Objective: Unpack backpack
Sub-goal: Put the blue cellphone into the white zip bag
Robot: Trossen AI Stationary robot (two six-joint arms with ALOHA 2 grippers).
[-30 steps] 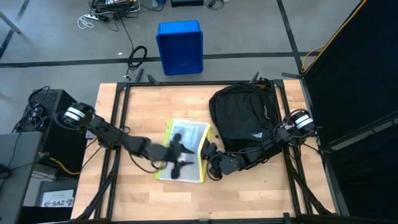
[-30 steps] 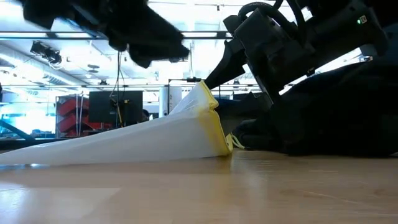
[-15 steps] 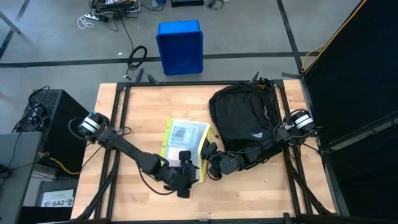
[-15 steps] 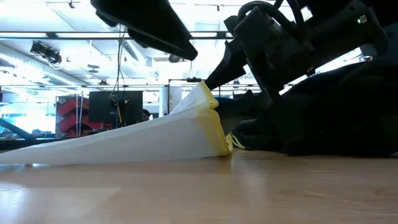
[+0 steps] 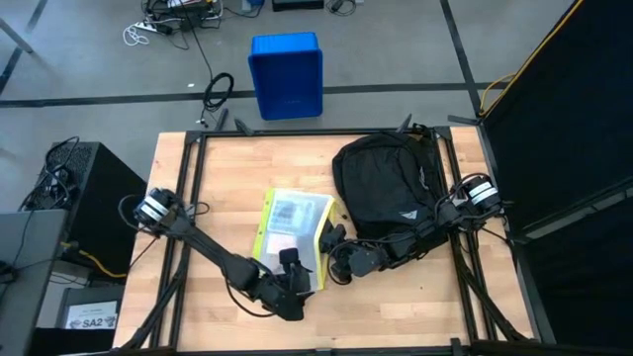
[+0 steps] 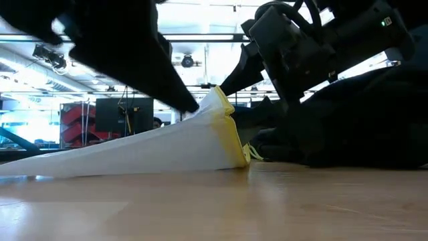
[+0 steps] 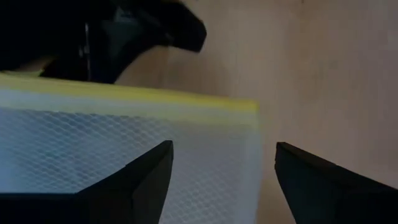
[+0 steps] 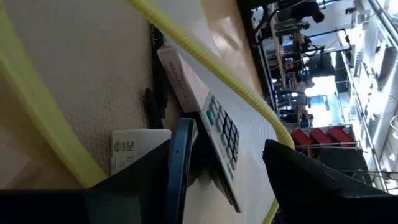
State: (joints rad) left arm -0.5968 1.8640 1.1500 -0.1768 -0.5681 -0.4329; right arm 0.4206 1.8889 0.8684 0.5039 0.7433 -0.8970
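- The backpack (image 5: 388, 193) sits on the right half of the table (image 5: 218, 178), toward the far edge.
- Just left of it lies a mesh pouch (image 5: 293, 232), about mid-table; its right edge is lifted and the rest slopes down to the tabletop on the left.
- Inside the pouch: a calculator (image 8: 219, 134) and a few other flat items.
- Left gripper (image 5: 289, 265) is over the pouch's near edge; right gripper (image 5: 334, 255) is at its right edge, between pouch and backpack.
- A bin (image 5: 286, 73) stands on the floor beyond the far edge.
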